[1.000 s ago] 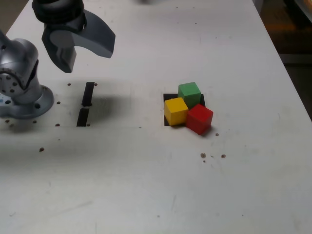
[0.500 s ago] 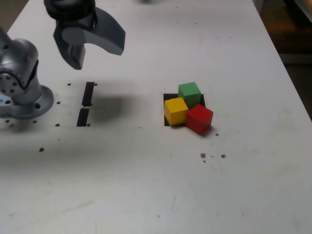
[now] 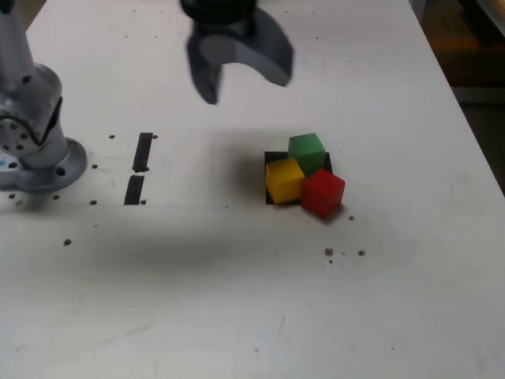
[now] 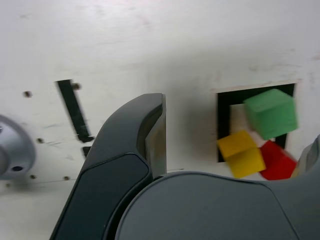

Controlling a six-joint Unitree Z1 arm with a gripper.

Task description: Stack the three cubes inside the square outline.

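Observation:
Three cubes lie clustered side by side on the white table, none on top of another. The green cube [image 3: 306,151] [image 4: 271,112] sits over the square outline [image 3: 269,162] [image 4: 222,120]. Touching it, the yellow cube [image 3: 284,179] [image 4: 241,154] covers one edge of the outline, and the red cube [image 3: 323,192] [image 4: 276,161] lies partly outside it. My gripper [image 3: 245,83] hangs open and empty in the air, up and to the exterior view's left of the cubes. In the wrist view one dark finger [image 4: 145,140] shows large beside the cubes.
Two short black tape strips [image 3: 143,151] [image 3: 134,189] lie between the cubes and the arm's grey base [image 3: 31,134] at the exterior view's left. Small brown specks [image 3: 343,253] dot the table near the red cube. The table's edge runs along the exterior view's right.
My gripper has swung from above the tape strips toward the exterior view's right, closer to the cubes, staying open. The cubes have not moved.

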